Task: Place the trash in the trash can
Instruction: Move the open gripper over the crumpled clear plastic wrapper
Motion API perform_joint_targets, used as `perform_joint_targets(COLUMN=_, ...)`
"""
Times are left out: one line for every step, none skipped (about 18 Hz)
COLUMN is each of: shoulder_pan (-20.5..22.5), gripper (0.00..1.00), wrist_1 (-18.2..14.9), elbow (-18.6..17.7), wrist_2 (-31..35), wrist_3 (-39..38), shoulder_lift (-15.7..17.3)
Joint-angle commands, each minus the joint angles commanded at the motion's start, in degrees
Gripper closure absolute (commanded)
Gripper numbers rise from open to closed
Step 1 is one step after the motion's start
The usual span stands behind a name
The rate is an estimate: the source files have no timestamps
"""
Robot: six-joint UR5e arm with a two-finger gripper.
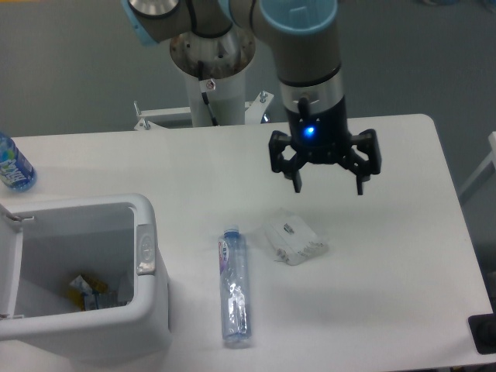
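A small white plastic packet (294,239) with a tiny dark mark lies on the white table, right of centre. A long slim clear bottle (235,285) with a purple-blue label lies on its side left of the packet, cap toward the far edge. The large white trash can (147,256) stands at the front left with its lid open and some wrappers inside. My gripper (327,184) hangs open and empty above the table, just behind and slightly right of the packet, apart from it.
A stouter blue-tinted bottle (14,167) with a blue label stands at the far left table edge. The arm's base column (213,70) rises behind the table. A dark object (484,333) sits at the front right corner.
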Motion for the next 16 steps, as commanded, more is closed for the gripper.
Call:
perform_joint_targets(shoulder_pan=0.0, gripper=0.0, wrist_1=0.0, elbow=-0.1, wrist_2=0.2, wrist_3=0.0, shoulder_lift=-0.1)
perform_joint_targets(shoulder_pan=0.0, gripper=0.0, wrist_1=0.0, elbow=-0.1, wrist_2=0.1, wrist_3=0.0, shoulder_lift=-0.1)
perform_joint_targets(shoulder_pan=0.0, gripper=0.0, wrist_1=0.0, elbow=-0.2, wrist_2=0.1, wrist_3=0.0, shoulder_lift=-0.1)
perform_joint_targets(shoulder_pan=0.1, gripper=0.0, wrist_1=0.1, elbow=-0.5, wrist_2=0.2, wrist_3=0.0, shoulder_lift=-0.1)
perform_joint_targets(shoulder_pan=0.0, gripper=0.0, wrist_1=0.3, elbow=-1.2, wrist_2=0.4, wrist_3=-0.9, shoulder_lift=-0.3)
perform_joint_targets(shoulder_pan=0.1, gripper=0.0, wrist_1=0.4, elbow=-1.8, wrist_2=0.1, wrist_3=-0.9, shoulder_lift=-0.4)
perform_joint_targets(shoulder_pan=0.4, gripper=0.0, wrist_1=0.4, elbow=-2.4, wrist_2=-0.3, wrist_3=-0.8, shoulder_lift=-0.3)
perform_joint_targets(shoulder_pan=1.1, gripper=0.0, wrist_1=0.9, elbow=-3.2, wrist_2=-0.3, wrist_3=-0.8, shoulder_lift=-0.2)
perform_joint_targets(shoulder_pan=1.1, gripper=0.0, wrist_1=2.2, elbow=-4.1, wrist_2=0.3, wrist_3=-1.1, shoulder_lift=-0.2)
perform_joint_targets(shoulder_pan=1.2, gripper=0.0, wrist_1=4.2, elbow=-5.2, wrist_2=0.3, wrist_3=-1.8, shoulder_lift=-0.7)
perform_joint_targets(shoulder_pan=1.2, gripper=0.0, wrist_1=7.1, elbow=-7.0, wrist_2=0.4, wrist_3=-2.9, shoulder_lift=-0.7)
perform_joint_targets(shoulder_pan=1.3, gripper=0.0, wrist_1=9.3, elbow=-8.8, wrist_2=0.5, wrist_3=-3.9, shoulder_lift=-0.6)
perform_joint_targets(shoulder_pan=1.3, gripper=0.0, wrist_1=10.7, elbow=-10.6, wrist_2=0.5, wrist_3=-3.9, shoulder_lift=-0.7)
perform_joint_targets(shoulder_pan=1.2, gripper=0.0, wrist_1=11.9, elbow=-12.2, wrist_2=0.4, wrist_3=-3.4, shoulder_lift=-1.1)
perform_joint_targets(shoulder_pan=1.2, gripper=0.0, wrist_1=12.2, elbow=-13.8, wrist_2=0.2, wrist_3=-3.2, shoulder_lift=-1.8)
perform_joint_targets(shoulder_pan=1.2, gripper=0.0, wrist_1=12.1, elbow=-14.8, wrist_2=0.0, wrist_3=-1.6, shoulder_lift=-2.9)
